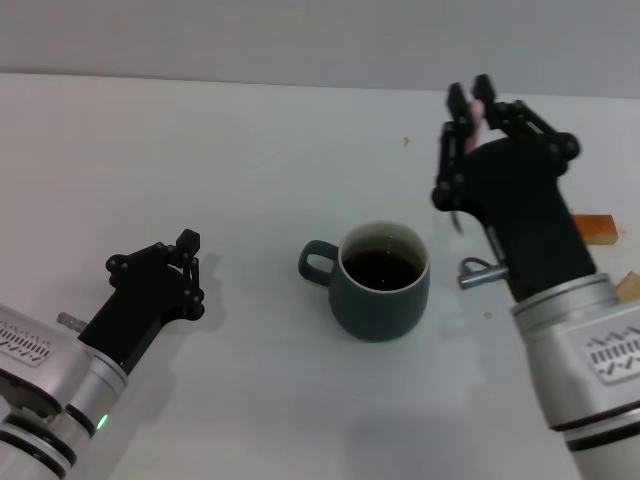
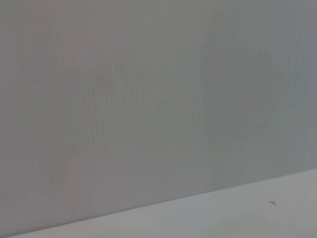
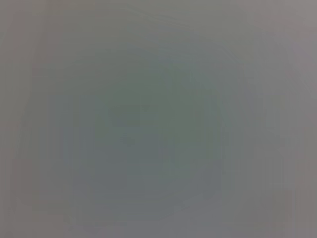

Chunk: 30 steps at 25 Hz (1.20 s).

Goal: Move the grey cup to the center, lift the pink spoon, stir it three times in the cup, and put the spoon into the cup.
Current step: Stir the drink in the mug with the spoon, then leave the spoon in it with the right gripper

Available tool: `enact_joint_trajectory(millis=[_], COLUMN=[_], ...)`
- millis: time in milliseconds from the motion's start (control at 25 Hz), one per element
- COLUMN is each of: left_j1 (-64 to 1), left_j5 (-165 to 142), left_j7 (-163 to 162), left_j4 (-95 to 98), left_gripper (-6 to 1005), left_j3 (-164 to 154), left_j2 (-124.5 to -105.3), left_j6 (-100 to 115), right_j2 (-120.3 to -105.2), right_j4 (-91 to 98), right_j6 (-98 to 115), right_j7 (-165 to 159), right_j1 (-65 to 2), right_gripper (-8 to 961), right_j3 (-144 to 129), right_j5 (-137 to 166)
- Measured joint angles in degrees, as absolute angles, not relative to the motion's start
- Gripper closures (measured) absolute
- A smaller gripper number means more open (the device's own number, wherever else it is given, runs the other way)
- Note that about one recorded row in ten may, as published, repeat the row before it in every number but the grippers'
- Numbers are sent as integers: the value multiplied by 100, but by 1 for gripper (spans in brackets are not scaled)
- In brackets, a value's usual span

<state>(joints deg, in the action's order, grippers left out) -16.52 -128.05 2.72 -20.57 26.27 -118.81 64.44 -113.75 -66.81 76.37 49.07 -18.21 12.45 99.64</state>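
My right gripper, at the mug's one o'clock, pinches the spoon; next, lower it into the mug to stir.

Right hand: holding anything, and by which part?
Yes, right hand grips the spoon by its pink handle; the bowl end hangs below. Left hand holds nothing.

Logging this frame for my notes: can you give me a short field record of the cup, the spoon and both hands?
grey cup: upright on the table, dark liquid inside, handle toward the robot's left
pink spoon: pink part showing between the right hand's fingers, metal tip below; off the table
right hand: raised beyond the cup, to its right, shut on the spoon
left hand: low, left of the cup, apart from it
wooden blocks: right edge
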Motion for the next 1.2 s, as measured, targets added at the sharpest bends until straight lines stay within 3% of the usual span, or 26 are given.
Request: enact_joint_trajectory(millis=[200,400,600,1200], left_j1=[-1654,-1660,-1661,-1617], left_j5=[-12805,-12803,-12804,-12766], left_j7=[272,272,272,272], left_j4=[-2057,-2057,-2065,-2058], left_gripper=[1001,1001,1001,1001], left_j3=[2629,2637,2637,2646], left_j2=[-11883,-11882,-11876,-11865], left_j6=[6443,6442,6471,6646], right_j2=[-11501,-11764,-11874,-11918], right_j4=[-6532,-6238,-6090,-5086], right_j6=[7266,7174,7013,6469], right_j7=[4539,4406,4278,2806], right_j1=[-1957,-1859,-1849,-2244], right_gripper=[953,953,952,952], right_j3=[1357,1495,1503,1507], right_j5=[10216,10667,10709,10714])
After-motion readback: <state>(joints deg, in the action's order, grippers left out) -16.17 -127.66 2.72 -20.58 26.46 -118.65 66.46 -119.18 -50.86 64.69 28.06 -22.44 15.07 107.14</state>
